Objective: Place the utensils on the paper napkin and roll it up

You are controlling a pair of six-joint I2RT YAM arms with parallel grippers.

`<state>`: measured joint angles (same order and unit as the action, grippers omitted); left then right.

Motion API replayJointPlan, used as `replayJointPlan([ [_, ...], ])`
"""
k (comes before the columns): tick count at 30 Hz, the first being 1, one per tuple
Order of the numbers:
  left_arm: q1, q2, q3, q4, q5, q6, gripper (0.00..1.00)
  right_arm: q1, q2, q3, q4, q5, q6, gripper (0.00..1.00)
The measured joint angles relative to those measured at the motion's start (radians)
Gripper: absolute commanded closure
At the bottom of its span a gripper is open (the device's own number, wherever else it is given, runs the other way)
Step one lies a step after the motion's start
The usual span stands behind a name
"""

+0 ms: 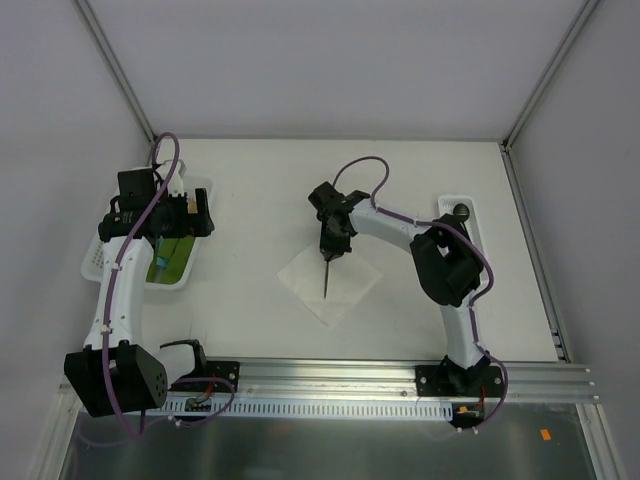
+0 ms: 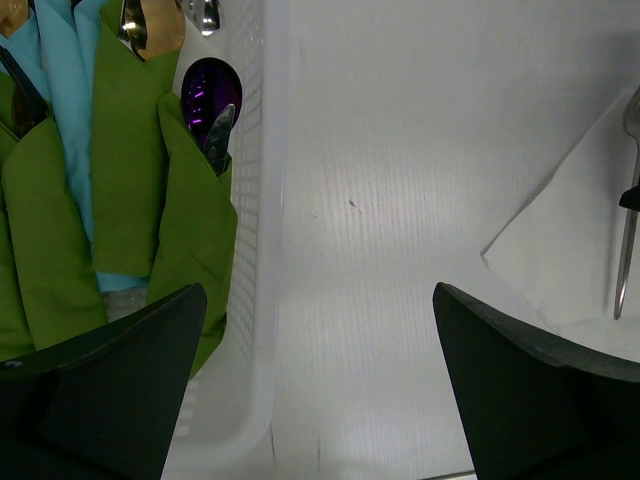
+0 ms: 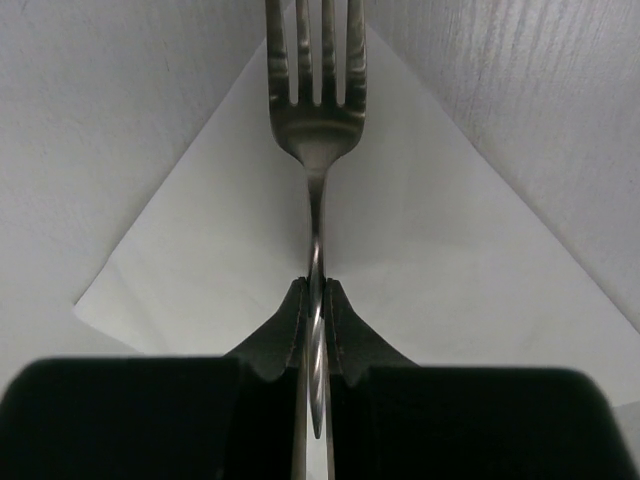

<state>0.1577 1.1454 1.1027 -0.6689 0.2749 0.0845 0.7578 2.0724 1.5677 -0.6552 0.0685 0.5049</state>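
The white paper napkin lies as a diamond on the table centre. My right gripper is shut on the handle of a slim dark fork, which is held about level over the napkin. In the right wrist view the fork is pinched edge-on between the shut fingers, above the napkin. My left gripper is open and empty over the right wall of the left basket; it also shows in the left wrist view. A dark round piece, perhaps the spoon, sits in the right tray.
The white basket at the left holds green cloths, a teal cloth, gold-coloured cutlery and a purple spoon. A white tray stands at the right behind my right arm. The napkin's corner and fork show in the left wrist view.
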Motion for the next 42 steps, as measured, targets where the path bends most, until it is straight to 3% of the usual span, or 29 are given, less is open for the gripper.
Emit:
replayJointPlan([
  [42,0.000,0.015,0.000,0.000,0.001,0.000,0.01,-0.016,0.055,0.048,0.000,-0.016,-0.056,1.00],
])
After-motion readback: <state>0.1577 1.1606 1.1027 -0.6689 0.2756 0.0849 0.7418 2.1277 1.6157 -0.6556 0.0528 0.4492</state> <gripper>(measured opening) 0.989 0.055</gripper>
